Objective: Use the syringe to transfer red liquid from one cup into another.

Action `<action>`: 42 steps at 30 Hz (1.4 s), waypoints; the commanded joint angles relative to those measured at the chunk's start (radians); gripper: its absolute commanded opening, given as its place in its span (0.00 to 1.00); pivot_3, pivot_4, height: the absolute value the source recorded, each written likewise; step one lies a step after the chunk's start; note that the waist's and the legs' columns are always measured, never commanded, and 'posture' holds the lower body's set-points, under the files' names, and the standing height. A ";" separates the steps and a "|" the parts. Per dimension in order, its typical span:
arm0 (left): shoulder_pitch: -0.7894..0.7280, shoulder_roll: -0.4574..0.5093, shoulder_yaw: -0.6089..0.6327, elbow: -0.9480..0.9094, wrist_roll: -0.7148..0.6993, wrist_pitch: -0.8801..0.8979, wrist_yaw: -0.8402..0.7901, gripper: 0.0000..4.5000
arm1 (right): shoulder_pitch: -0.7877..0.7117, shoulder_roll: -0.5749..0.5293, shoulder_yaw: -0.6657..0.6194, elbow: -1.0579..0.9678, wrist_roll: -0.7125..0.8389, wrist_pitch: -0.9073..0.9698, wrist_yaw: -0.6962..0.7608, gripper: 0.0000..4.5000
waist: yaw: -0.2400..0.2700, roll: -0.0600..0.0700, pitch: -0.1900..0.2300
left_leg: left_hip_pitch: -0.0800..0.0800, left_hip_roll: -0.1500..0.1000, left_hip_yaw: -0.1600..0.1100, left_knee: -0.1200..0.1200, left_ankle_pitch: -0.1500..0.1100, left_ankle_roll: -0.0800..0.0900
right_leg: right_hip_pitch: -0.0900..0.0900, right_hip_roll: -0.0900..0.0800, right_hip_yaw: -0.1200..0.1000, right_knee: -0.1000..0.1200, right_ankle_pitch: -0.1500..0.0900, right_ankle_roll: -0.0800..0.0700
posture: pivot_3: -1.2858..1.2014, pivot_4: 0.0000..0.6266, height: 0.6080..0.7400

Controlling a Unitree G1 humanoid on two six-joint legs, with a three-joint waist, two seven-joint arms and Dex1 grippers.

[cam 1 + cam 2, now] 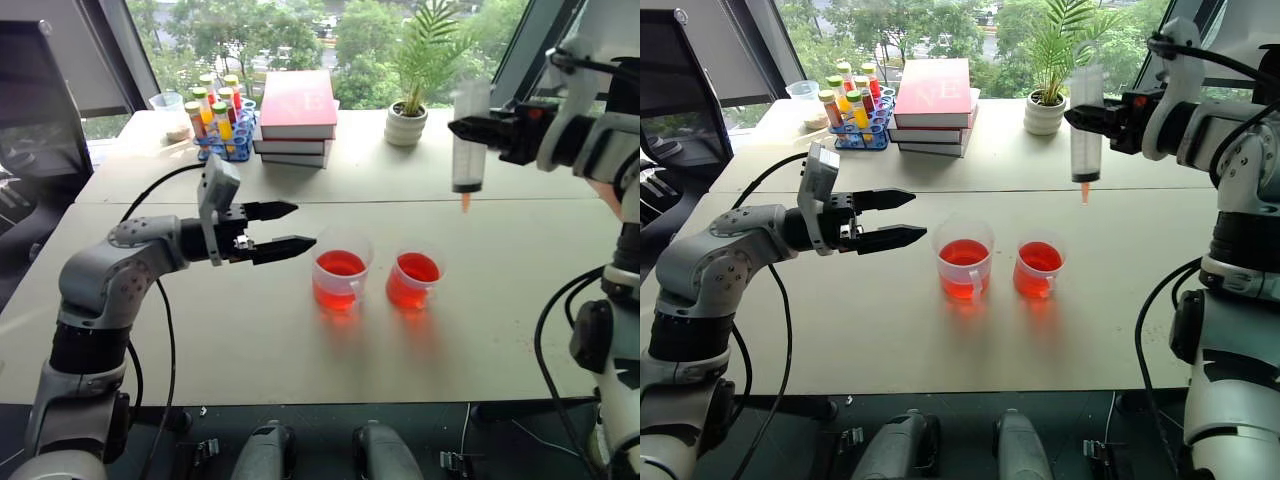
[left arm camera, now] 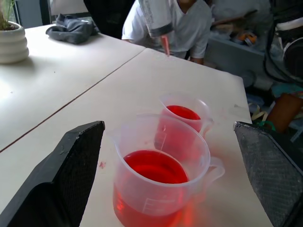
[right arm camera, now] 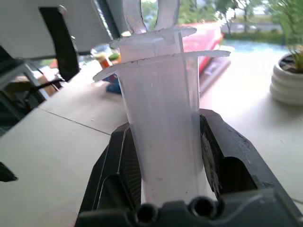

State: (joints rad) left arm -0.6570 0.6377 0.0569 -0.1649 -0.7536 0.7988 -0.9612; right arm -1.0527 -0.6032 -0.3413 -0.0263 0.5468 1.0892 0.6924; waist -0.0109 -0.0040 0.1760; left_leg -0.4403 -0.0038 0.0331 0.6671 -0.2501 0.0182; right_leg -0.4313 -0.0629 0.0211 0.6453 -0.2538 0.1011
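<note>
a: pale tabletop (image 1: 250,350) by a window, head views. item one: syringe (image 1: 469,140), upright, nozzle down, clamped round its barrel by the right gripper (image 1: 478,128) and hanging in the air above and behind the two cups, touching neither. barrel looks clear; only the tip is reddish.

b: so no draw made, as far as you can judge?

a: likely none. both cups hold red liquid (image 1: 340,266) at about the same level, so the transfer seems all to do: dip, pull, carry, press out.

b: cups?

a: taller cup (image 1: 341,272) with flared rim, on the robot's left of the pair; shorter cup (image 1: 414,280) just beside it, apart. left gripper (image 1: 290,228) level, fingers spread, near the taller cup but not touching.

b: background stock?

a: rack of tubes (image 1: 218,125), stack of books (image 1: 297,117), potted plant (image 1: 410,110), small clear tub (image 1: 170,107) at the far edge.

b: left wrist view?

a: taller cup (image 2: 158,184) nearest, roughly half full, between the two wide-set fingers (image 2: 61,177); shorter cup (image 2: 187,116) behind; syringe tip (image 2: 164,43) overhead. a person in a white shirt (image 2: 182,23) sits beyond the table.

b: right wrist view?

a: syringe barrel (image 3: 163,142) gripped between both pads, flange and ring plunger standing beyond the jaws, plunger pushed in.
</note>
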 commanded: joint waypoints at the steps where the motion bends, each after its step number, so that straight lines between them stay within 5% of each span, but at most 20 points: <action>1: -0.049 0.019 0.026 0.016 -0.016 0.001 -0.027 1.00 | 0.032 0.140 -0.133 -0.186 0.174 -0.050 -0.083 0.30 | 0.003 0.000 0.000 | 0.000 0.000 0.000 0.000 0.000 0.000 | 0.000 0.000 -0.001 0.001 0.000 0.000 | 0.52 0.24 1.00; 7: -0.124 0.031 0.007 0.064 -0.006 0.012 -0.060 1.00 | 0.289 0.287 0.009 -0.356 0.161 -0.315 -0.031 0.30 | 0.004 -0.003 -0.001 | 0.000 -0.003 0.000 0.002 0.001 0.000 | 0.002 -0.001 -0.001 0.000 0.000 0.000 | 0.52 0.24 1.00; 18: -0.205 0.005 -0.032 0.135 0.037 -0.020 -0.104 1.00 | 0.609 0.381 0.310 -0.201 -0.110 -0.821 0.063 0.30 | -0.006 -0.003 -0.001 | 0.008 -0.001 0.001 0.001 0.003 -0.003 | 0.004 0.003 0.001 0.004 -0.001 0.001 | 0.52 0.24 1.00; 38: -0.313 -0.164 -0.122 0.241 0.142 -0.109 -0.158 1.00 | 0.687 0.349 0.389 -0.205 -0.136 -0.830 0.027 0.30 | -0.003 -0.003 -0.001 | 0.010 -0.001 0.001 0.001 0.003 -0.004 | 0.006 0.003 0.002 0.004 -0.001 0.000 | 0.52 0.24 1.00; 42: -0.310 -0.170 -0.120 0.235 0.141 -0.098 -0.157 0.70 | 0.687 0.344 0.392 -0.202 -0.138 -0.824 0.023 0.30 | -0.003 -0.003 -0.001 | 0.010 -0.001 0.001 0.001 0.003 -0.004 | 0.006 0.003 0.002 0.004 -0.001 0.001 | 0.52 0.24 1.00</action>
State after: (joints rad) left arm -0.9460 0.4662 -0.0694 0.0931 -0.6130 0.7084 -1.1123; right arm -0.3615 -0.2557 0.0524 -0.1888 0.3952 0.2716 0.7183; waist -0.0136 -0.0072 0.1749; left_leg -0.4303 -0.0044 0.0343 0.6682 -0.2470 0.0147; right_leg -0.4254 -0.0602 0.0229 0.6491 -0.2544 0.1016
